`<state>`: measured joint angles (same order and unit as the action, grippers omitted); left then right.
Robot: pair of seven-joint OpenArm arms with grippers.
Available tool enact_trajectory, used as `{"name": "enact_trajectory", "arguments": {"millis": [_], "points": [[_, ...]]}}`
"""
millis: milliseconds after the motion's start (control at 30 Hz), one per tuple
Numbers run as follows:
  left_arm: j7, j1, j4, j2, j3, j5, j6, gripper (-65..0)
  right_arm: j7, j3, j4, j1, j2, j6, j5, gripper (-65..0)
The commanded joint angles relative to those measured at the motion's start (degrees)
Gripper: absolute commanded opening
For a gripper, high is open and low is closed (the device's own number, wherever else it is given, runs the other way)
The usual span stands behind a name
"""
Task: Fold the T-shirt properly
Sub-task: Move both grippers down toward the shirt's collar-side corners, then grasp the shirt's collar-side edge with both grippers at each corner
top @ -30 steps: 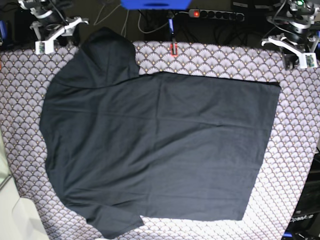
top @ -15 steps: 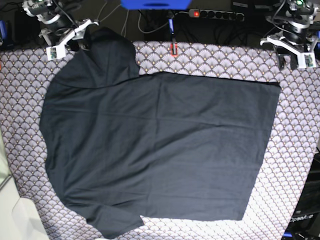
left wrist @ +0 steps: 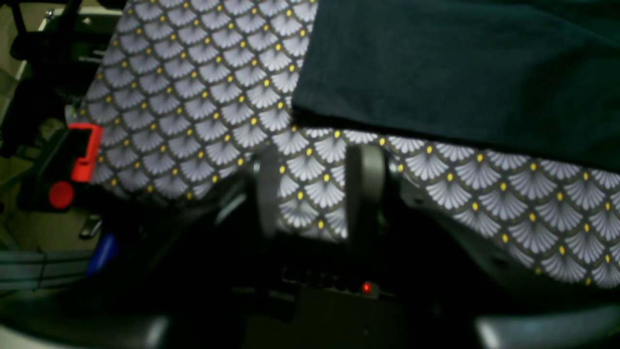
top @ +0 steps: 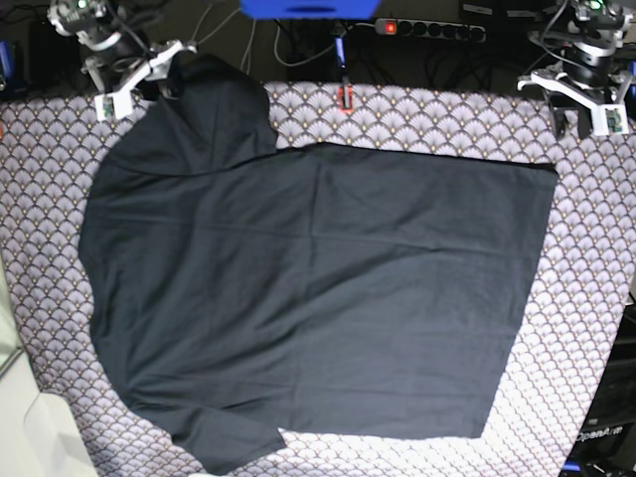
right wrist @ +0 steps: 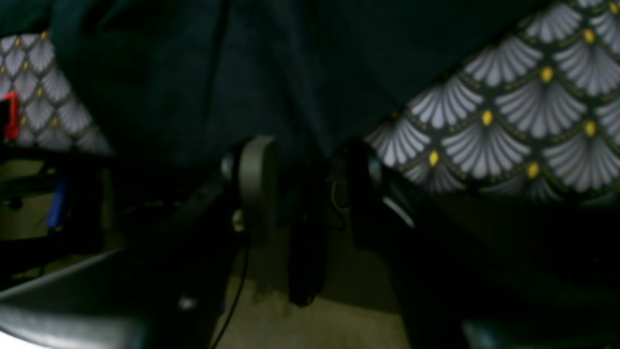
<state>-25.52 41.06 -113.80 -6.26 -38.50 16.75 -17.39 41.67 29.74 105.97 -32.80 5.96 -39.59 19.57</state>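
Lying spread flat and unfolded across the scallop-patterned cloth (top: 596, 258), the T-shirt (top: 318, 288) has every fold left to make, with the left gripper (left wrist: 315, 191) parted and empty near its hem corner and the right gripper (right wrist: 310, 189) parted at the far sleeve edge, gripping nothing.

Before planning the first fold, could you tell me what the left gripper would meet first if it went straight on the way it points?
Probably the patterned cloth first, then the hem of the T-shirt just beyond; the left gripper has open jaws, and depth is unclear.
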Motion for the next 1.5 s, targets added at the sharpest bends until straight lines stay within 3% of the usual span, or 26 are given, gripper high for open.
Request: {"name": "enact_trajectory", "arguments": {"millis": [0, 367, 533, 733, 1300, 1467], "points": [[1.3, 0.5, -1.1, -0.4, -0.6, 0.3, 0.2, -42.4, -0.9, 0.4, -0.1, -0.2, -0.7, -0.4, 0.6, -39.4], [1.4, 0.3, -1.1, -0.4, -0.7, 0.2, 0.2, -42.4, -0.9, 0.0, -1.3, -0.2, -1.8, -0.4, 0.7, -41.0], [1.4, 0.2, -1.1, -0.4, -0.7, 0.1, 0.3, -42.4, -0.3, -0.9, -1.5, 0.8, -2.0, -0.4, 0.7, -51.3], [1.4, 0.2, -1.1, -0.4, -1.4, 0.2, 0.3, -42.4, 5.6, -1.4, -2.5, 3.3, -3.2, -0.4, 0.7, -65.0], [1.2, -4.9, 0.4, -0.2, -2.7, 0.3, 0.4, -42.0, 6.8, -1.3, -2.5, 4.2, -4.6, -0.4, 0.8, -65.0], [1.2, -9.1, 4.5, 2.3, -3.7, 0.3, 0.4, -42.0, 6.8, -1.3, -2.5, 4.2, -4.6, -0.4, 0.8, -65.0]]}}
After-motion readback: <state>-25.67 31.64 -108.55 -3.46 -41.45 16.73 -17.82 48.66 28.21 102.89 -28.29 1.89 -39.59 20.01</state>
